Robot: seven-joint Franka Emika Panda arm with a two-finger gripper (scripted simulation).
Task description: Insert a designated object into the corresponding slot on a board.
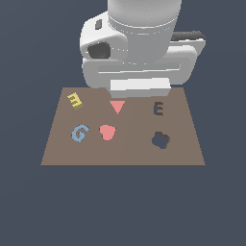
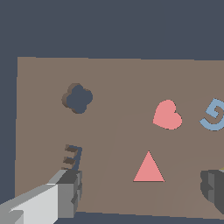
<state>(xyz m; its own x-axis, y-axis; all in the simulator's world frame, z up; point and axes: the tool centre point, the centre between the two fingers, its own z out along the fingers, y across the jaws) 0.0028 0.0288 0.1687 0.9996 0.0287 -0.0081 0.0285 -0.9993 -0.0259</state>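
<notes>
The designated object, a small yellow E block (image 1: pixel 75 101), lies on the board (image 1: pixel 134 154) at its far corner on the exterior view's left. The slot (image 1: pixel 158 109), a dark E-shaped cutout, is toward the far side on the exterior view's right. In the wrist view the slot (image 2: pixel 72 157) shows just past one finger (image 2: pixel 65 192). My gripper (image 2: pixel 140 190) hovers above the board's far edge, open, fingers wide apart and holding nothing. The arm's white body hides the fingers in the exterior view. The yellow E is mostly hidden behind the right finger in the wrist view.
A red triangle (image 1: pixel 117 106) lies on the board below the gripper, between the fingers in the wrist view (image 2: pixel 148 168). A red heart (image 1: pixel 107 132) and a blue G (image 1: pixel 80 133) sit nearer the front. A dark flower-shaped cutout (image 1: pixel 160 140) is in front of the slot.
</notes>
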